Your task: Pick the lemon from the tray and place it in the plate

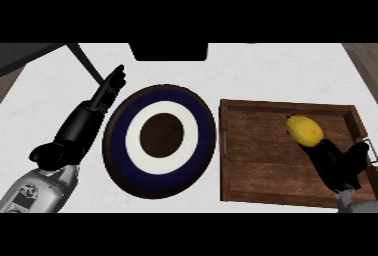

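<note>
A yellow lemon [303,129] lies in the far right part of the brown wooden tray [258,165]. My right hand [336,162] sits over the tray just below the lemon, its fingers reaching up to the fruit's near side; whether they curl round it is hidden. Left of the tray rests a round plate [160,140] with a dark blue rim, a white ring and a brown middle. Along the plate's left side my left hand [100,102] is stretched out edge-on above the counter, fingers straight and pointing away from me.
The white counter [280,70] runs behind the plate and tray. A dark block [170,50] sits at the far edge, and a thin dark bar [85,62] slants across the far left corner. The tray has a metal handle [371,150] on its right side.
</note>
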Robot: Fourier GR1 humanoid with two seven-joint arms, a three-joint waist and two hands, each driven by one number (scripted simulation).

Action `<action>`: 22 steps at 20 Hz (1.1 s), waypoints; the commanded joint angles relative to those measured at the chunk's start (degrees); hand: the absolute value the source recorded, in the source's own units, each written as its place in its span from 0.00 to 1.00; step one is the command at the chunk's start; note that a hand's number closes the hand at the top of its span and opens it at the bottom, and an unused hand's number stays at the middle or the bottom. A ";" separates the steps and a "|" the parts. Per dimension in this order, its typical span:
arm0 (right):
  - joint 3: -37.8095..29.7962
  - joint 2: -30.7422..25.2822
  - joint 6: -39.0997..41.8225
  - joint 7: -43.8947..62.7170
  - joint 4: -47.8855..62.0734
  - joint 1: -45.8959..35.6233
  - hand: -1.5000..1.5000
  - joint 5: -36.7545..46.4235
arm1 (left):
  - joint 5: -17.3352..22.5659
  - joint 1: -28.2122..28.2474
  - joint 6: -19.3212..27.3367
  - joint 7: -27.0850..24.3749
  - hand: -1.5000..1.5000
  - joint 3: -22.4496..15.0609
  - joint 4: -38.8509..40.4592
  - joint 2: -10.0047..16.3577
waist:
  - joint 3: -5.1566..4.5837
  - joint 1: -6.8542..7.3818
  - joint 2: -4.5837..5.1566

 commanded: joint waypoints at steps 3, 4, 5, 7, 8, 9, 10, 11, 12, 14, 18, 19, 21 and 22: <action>-8.38 3.00 6.29 3.61 -4.48 -6.91 0.00 -15.76 | -3.73 7.10 2.45 -0.41 0.50 3.34 3.18 4.47 | -0.44 1.60 0.47; -10.32 4.65 6.99 3.86 -6.53 -7.71 0.00 -20.41 | -4.25 8.69 3.55 -0.93 0.50 5.17 4.50 5.90 | -0.44 2.14 0.24; -12.77 5.33 7.42 4.78 -6.24 -10.68 0.00 -24.28 | -4.99 9.76 4.48 -0.85 0.50 6.17 6.52 6.76 | -0.40 3.28 0.54; -15.45 -10.53 1.65 1.57 -5.26 -13.13 0.00 -5.50 | -5.29 13.47 5.46 -0.31 0.50 5.74 8.22 6.48 | -1.05 2.98 0.31; -20.52 -4.26 -3.32 1.07 -6.33 -13.82 0.00 -13.30 | -4.86 15.42 6.14 -1.87 0.50 7.59 9.05 6.93 | -0.70 1.40 0.24; -20.67 -2.26 -4.94 -0.64 -9.20 -11.75 0.00 -13.52 | -4.81 18.22 6.30 -4.11 0.50 7.36 9.06 6.28 | -0.65 0.48 0.05; -20.70 0.17 -9.46 -0.55 -9.89 -13.14 0.00 -12.83 | -5.32 19.09 6.67 -5.05 0.50 7.91 9.84 6.66 | -0.64 0.69 0.17; -20.99 2.15 -8.18 -4.23 -9.75 -10.31 0.00 -12.77 | -5.39 20.42 7.04 -6.02 0.50 8.44 8.46 6.69 | -0.51 0.45 0.28; -22.64 3.38 -10.27 -3.89 -13.08 -8.97 0.00 -14.72 | -4.21 19.15 6.81 -5.53 0.50 9.79 9.21 6.55 | -0.52 -0.54 0.17; -24.50 3.71 -10.25 -3.89 -17.95 -4.57 0.00 -16.23 | -4.76 19.49 6.91 -6.95 0.50 10.24 10.54 5.82 | -0.50 -1.12 0.27; -28.15 1.24 -4.65 0.25 -24.80 0.41 0.00 -19.14 | -4.93 22.33 3.98 -11.43 0.50 12.61 12.62 4.62 | -0.48 -0.44 0.49; -29.11 -1.35 -2.16 2.07 -25.20 0.88 0.00 -20.14 | -3.94 24.16 2.58 -9.90 0.50 13.17 9.71 6.61 | -0.46 -0.35 0.45; -27.42 -4.85 1.74 5.01 -26.83 3.14 0.00 -19.62 | -4.75 23.92 4.20 -12.92 0.50 12.62 12.12 4.45 | -0.49 -0.61 0.43; -27.89 -6.42 5.00 5.35 -26.54 5.35 0.00 -20.05 | -6.98 23.95 6.00 -13.02 0.50 10.45 12.65 2.60 | -0.48 -0.93 0.45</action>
